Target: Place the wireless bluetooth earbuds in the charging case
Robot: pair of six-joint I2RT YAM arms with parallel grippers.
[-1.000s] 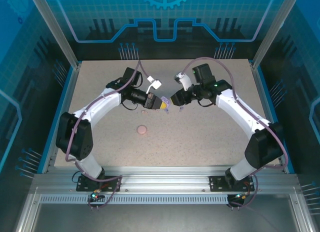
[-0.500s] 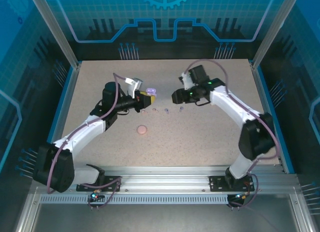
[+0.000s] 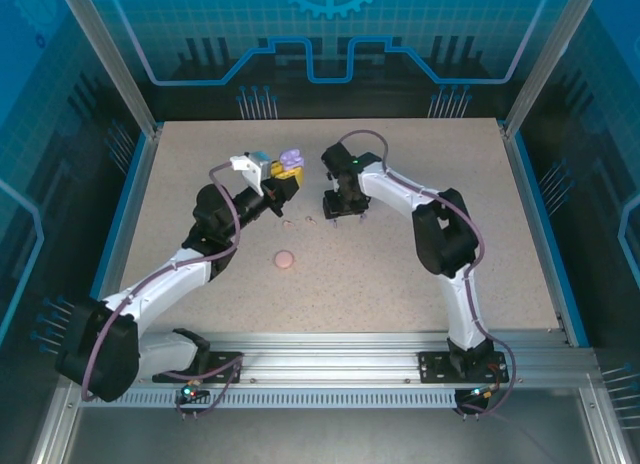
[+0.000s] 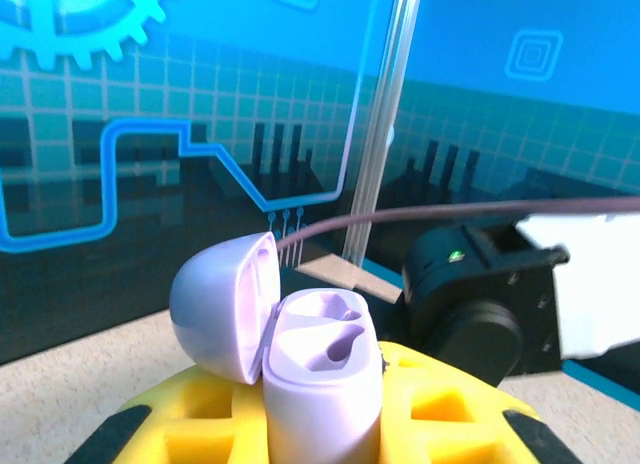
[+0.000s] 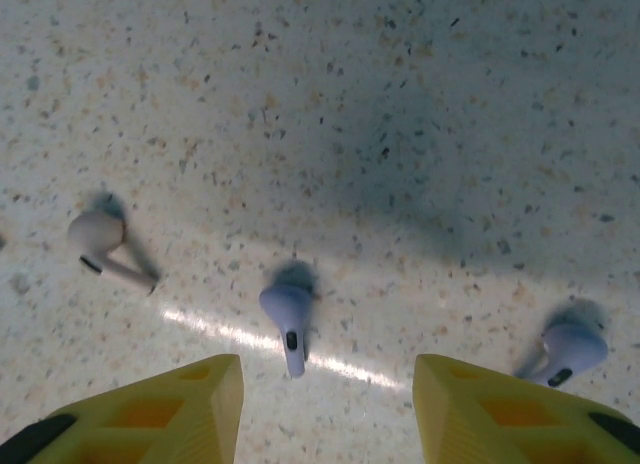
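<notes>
Since a moment ago my left arm has pulled the small purple plastic charging case (image 3: pixel 292 159) farther back. My right arm has swung in toward the middle and now points down at the speckled beige table (image 3: pixel 420 284).

From the top, my left gripper (image 3: pixel 283 177) is squeezed tight on the purple case. My right gripper (image 3: pixel 335 212) hangs low over the table, near some tiny earbuds that are too small to make out well from up here. A round flat pink case (image 3: pixel 285 259) lies alone, nearer my bases.

From my left wrist, the purple case stands upright between my yellow fingers (image 4: pixel 440 409). Its round lid (image 4: pixel 222 304) is flipped open to the left, and the two little holes inside are bare.

From my right wrist, my jaws stand wide apart and grip nothing. One tiny purple stemmed earbud (image 5: pixel 288 319) lies on the table just ahead of the gap. A second purple earbud (image 5: pixel 572 346) lies off to the right, and a pale pink earbud (image 5: pixel 98 234) lies off to the left.
</notes>
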